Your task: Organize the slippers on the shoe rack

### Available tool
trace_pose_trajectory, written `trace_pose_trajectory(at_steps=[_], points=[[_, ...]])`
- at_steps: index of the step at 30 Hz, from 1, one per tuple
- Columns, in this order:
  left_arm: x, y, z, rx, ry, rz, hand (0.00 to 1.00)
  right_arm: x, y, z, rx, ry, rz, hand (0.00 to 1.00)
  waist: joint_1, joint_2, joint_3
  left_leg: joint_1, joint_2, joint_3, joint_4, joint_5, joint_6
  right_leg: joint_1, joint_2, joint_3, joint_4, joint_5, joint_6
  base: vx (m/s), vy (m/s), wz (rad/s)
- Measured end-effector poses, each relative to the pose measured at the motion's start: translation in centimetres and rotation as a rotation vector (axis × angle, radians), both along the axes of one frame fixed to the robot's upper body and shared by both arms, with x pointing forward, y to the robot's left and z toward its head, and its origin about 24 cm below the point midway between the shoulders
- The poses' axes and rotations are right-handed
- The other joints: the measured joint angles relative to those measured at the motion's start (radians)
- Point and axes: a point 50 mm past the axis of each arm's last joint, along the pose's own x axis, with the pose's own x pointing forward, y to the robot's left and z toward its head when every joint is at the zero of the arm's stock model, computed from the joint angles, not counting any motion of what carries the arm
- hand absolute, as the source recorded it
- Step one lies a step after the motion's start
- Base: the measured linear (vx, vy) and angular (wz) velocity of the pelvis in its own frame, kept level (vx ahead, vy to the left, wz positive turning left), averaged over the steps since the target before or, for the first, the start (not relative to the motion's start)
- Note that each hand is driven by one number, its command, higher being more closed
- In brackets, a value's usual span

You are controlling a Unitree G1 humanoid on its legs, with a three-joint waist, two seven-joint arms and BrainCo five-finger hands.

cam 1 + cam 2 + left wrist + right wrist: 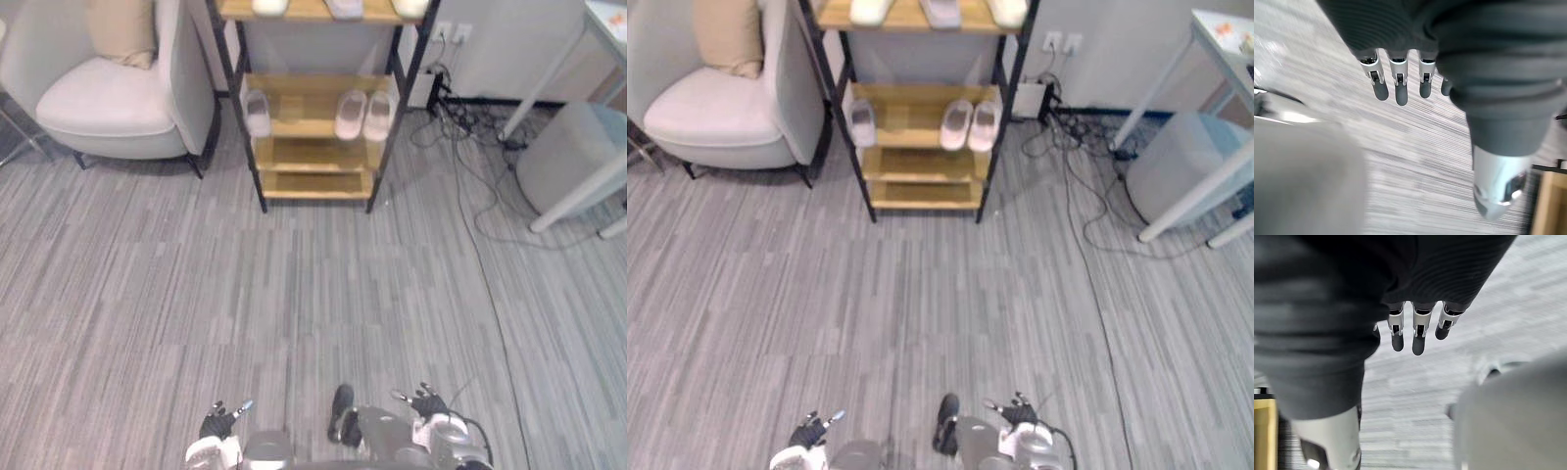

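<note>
Approach step: left hand (217, 423) and right hand (428, 401) hang at the frame's bottom edge, fingers straight, empty. The slippers (351, 115) sit on the shoe rack (313, 186) at upper centre, one apart from its pair — next move calls for walking closer.

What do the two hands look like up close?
Left hand and right hand match: a dark ribbed cover over the back and wrist, slim silver fingers ending in rounded dark tips, and a thicker silver thumb set apart.
</note>
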Motion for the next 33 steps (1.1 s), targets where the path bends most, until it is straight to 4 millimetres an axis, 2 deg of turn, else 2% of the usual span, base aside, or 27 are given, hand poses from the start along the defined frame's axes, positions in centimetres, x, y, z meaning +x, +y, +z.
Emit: trace_pose_trajectory(at_steps=[2,4,5,6,7,8,9,10,11,12,13,14,15,16,17,18,19,22,23,24,25,26,27,28,30,31,33], points=[[0.6,0.4,0.4,0.016,-0.029,-0.005,0.0,-0.1,0.3,-0.1,0.005,0.006,-0.009,0.0,0.018,-0.021,0.004,-0.135,-0.04,0.072,-0.099,-0.043,0.044,0.107,-0.008,0.003,-0.079,-0.006,0.022,0.41,-0.084,0.0],[0.8,0.4,0.5,0.017,-0.037,-0.006,0.0,0.2,0.5,0.0,0.016,-0.001,-0.017,0.0,0.035,-0.025,0.006,-0.174,-0.084,0.085,-0.269,-0.047,0.051,0.14,-0.02,0.013,-0.11,-0.012,0.033,0.37,0.008,-0.14],[0.8,0.4,0.5,0.017,-0.038,-0.006,0.0,0.7,0.6,0.1,0.026,-0.013,-0.027,0.0,0.038,-0.034,0.012,-0.196,-0.141,0.092,-0.509,-0.009,0.049,0.174,-0.041,0.024,-0.137,-0.024,0.048,0.42,0.092,-0.16],[0.5,0.3,0.4,0.016,-0.029,-0.004,0.0,1.0,0.6,0.2,0.025,-0.019,-0.025,0.0,0.047,-0.036,0.012,-0.192,-0.181,0.094,-0.734,0.077,0.03,0.199,-0.058,0.038,-0.154,-0.039,0.067,0.43,0.109,-0.18],[0.5,0.2,0.4,0.014,-0.028,-0.005,0.0,1.0,0.5,0.2,0.023,-0.02,-0.024,0.0,0.051,-0.035,0.012,-0.187,-0.185,0.093,-0.779,0.1,0.03,0.206,-0.059,0.042,-0.16,-0.043,0.072,0.52,0.186,-0.39],[-0.2,-0.1,0.0,0.005,-0.001,-0.01,0.0,1.1,0.4,0.2,0.017,-0.016,-0.019,0.0,0.072,-0.026,0.009,-0.184,-0.184,0.094,-0.904,0.171,0.038,0.238,-0.06,0.069,-0.168,-0.074,0.098,0.61,0.236,-0.46],[-1.2,-0.1,-0.4,0.001,0.034,-0.004,0.0,0.8,0.6,0.1,0.017,-0.001,-0.006,0.0,0.085,-0.023,0.0,-0.178,-0.183,0.104,-0.873,0.249,0.045,0.273,-0.07,0.09,-0.16,-0.111,0.118,0.52,0.209,-0.46],[-1.6,0.0,-0.5,0.001,0.047,-0.001,0.0,0.7,0.7,0.0,0.02,0.004,-0.003,0.0,0.087,-0.03,-0.005,-0.18,-0.187,0.109,-0.855,0.263,0.055,0.279,-0.076,0.096,-0.155,-0.124,0.124,0.65,0.198,-0.38],[-2.3,0.7,-0.5,0.019,0.065,0.002,0.0,0.2,1.5,-0.3,0.04,0.021,-0.003,0.0,0.096,-0.08,-0.029,-0.201,-0.209,0.139,-0.773,0.244,0.11,0.275,-0.117,0.119,-0.087,-0.17,0.147,0.39,0.099,-0.25],[-2.3,0.9,-0.5,0.023,0.067,0.0,0.0,0.3,1.6,-0.3,0.043,0.019,-0.001,0.0,0.097,-0.088,-0.031,-0.2,-0.214,0.144,-0.762,0.226,0.111,0.263,-0.125,0.122,-0.058,-0.174,0.15,0.65,0.161,-0.28],[-2.3,1.0,-0.5,0.027,0.07,-0.002,0.0,0.4,1.6,-0.3,0.046,0.014,0.001,0.0,0.096,-0.097,-0.036,-0.183,-0.219,0.154,-0.732,0.183,0.122,0.217,-0.152,0.138,0.086,-0.169,0.165,0.6,0.195,-0.12],[-2.4,1.2,-0.6,0.032,0.083,-0.01,0.0,0.2,1.6,-0.4,0.042,0.023,0.007,0.0,0.088,-0.103,-0.036,-0.115,-0.235,0.157,-0.725,0.148,0.15,0.151,-0.192,0.141,0.327,-0.126,0.245,0.72,0.229,-0.05],[-2.5,1.3,-0.6,0.034,0.087,-0.014,0.0,0.1,1.6,-0.4,0.041,0.026,0.007,0.0,0.085,-0.104,-0.037,-0.093,-0.24,0.157,-0.73,0.138,0.151,0.137,-0.204,0.132,0.384,-0.118,0.257,0.58,0.199,0.15],[-2.3,1.3,-0.5,0.042,0.089,-0.043,0.0,-0.4,1.5,-0.6,0.032,0.04,0.018,0.0,0.074,-0.105,-0.036,-0.005,-0.255,0.149,-0.767,0.117,0.156,0.106,-0.254,0.077,0.536,-0.121,0.241,0.54,0.126,0.22],[-2.0,1.3,-0.4,0.048,0.083,-0.067,0.0,-0.8,1.5,-0.7,0.031,0.051,0.03,0.0,0.073,-0.099,-0.038,0.092,-0.26,0.14,-0.834,0.11,0.154,0.072,-0.287,0.01,0.594,-0.14,0.205,0.43,0.091,0.22],[-2.0,1.3,-0.4,0.05,0.083,-0.073,0.0,-0.9,1.5,-0.7,0.032,0.053,0.031,0.0,0.072,-0.094,-0.04,0.109,-0.26,0.136,-0.851,0.11,0.154,0.061,-0.292,-0.007,0.594,-0.145,0.195,0.58,0.083,0.32],[-1.4,1.2,-0.3,0.051,0.071,-0.086,0.0,-0.8,1.5,-0.7,0.032,0.05,0.034,0.0,0.056,-0.097,-0.045,0.171,-0.253,0.112,-0.896,0.11,0.153,0.013,-0.292,-0.06,0.538,-0.16,0.171,0.43,0.016,0.43],[-0.6,1.1,-0.1,0.054,0.053,-0.1,0.0,-0.3,1.2,-0.5,0.025,0.038,0.036,0.0,0.037,-0.093,-0.042,0.224,-0.22,0.09,-0.93,0.107,0.147,-0.074,-0.237,-0.054,0.288,-0.143,0.167,0.44,-0.04,0.34],[-0.6,1.1,-0.1,0.055,0.053,-0.104,0.0,-0.1,1.3,-0.5,0.026,0.034,0.038,0.0,0.034,-0.092,-0.039,0.25,-0.201,0.091,-0.937,0.086,0.12,-0.117,-0.19,-0.003,0.078,-0.04,0.171,0.43,-0.104,0.16],[-0.6,1.2,-0.1,0.057,0.053,-0.105,0.0,-0.2,1.3,-0.5,0.027,0.035,0.039,0.0,0.035,-0.095,-0.037,0.264,-0.2,0.09,-0.936,0.073,0.107,-0.131,-0.177,0.023,-0.003,0.021,0.166,0.36,-0.11,0.16],[-0.6,1.2,-0.1,0.06,0.054,-0.106,0.0,-0.2,1.4,-0.5,0.028,0.035,0.04,0.0,0.035,-0.098,-0.036,0.274,-0.201,0.089,-0.936,0.065,0.102,-0.135,-0.173,0.036,-0.036,0.052,0.167,0.35,-0.191,0.34],[-0.9,1.6,-0.1,0.068,0.061,-0.102,0.0,-0.8,1.4,-0.7,0.029,0.051,0.041,0.0,0.03,-0.116,-0.038,0.303,-0.221,0.062,-0.93,0.023,0.081,-0.143,-0.174,0.088,-0.088,0.17,0.17,0.28,-0.165,0.34],[-0.9,1.6,-0.1,0.07,0.062,-0.101,0.0,-0.9,1.4,-0.7,0.03,0.055,0.04,0.0,0.03,-0.119,-0.037,0.309,-0.226,0.057,-0.929,0.015,0.078,-0.141,-0.175,0.096,-0.085,0.182,0.168,0.4,-0.267,0.56],[-0.9,1.7,-0.1,0.069,0.061,-0.094,0.0,-1.6,1.1,-0.9,0.027,0.071,0.035,0.0,0.023,-0.126,-0.038,0.328,-0.227,0.03,-0.914,-0.027,0.066,-0.142,-0.176,0.121,-0.044,0.235,0.107,0.32,-0.216,0.42],[-1.4,-0.1,-0.6,0.016,0.07,-0.073,0.0,-1.6,-0.5,-0.7,-0.011,0.07,0.022,0.0,0.01,-0.037,-0.055,0.306,-0.148,-0.015,-0.825,-0.091,0.028,-0.124,-0.119,0.054,-0.013,0.146,0.098,0.44,-0.261,0.47],[-1.4,-0.1,-0.6,0.013,0.068,-0.067,0.0,-1.6,-0.6,-0.7,-0.011,0.069,0.02,0.0,0.01,-0.031,-0.053,0.299,-0.14,-0.017,-0.802,-0.093,0.023,-0.118,-0.113,0.05,-0.018,0.14,0.094,0.33,-0.189,0.44],[-1.3,-0.1,-0.5,0.006,0.056,-0.039,0.0,-1.6,-0.5,-0.7,-0.005,0.06,-0.002,0.0,0.01,-0.013,-0.044,0.122,-0.061,-0.006,-0.394,-0.08,-0.004,-0.024,-0.068,0.011,-0.088,0.12,0.068,0.27,-0.173,0.39]])
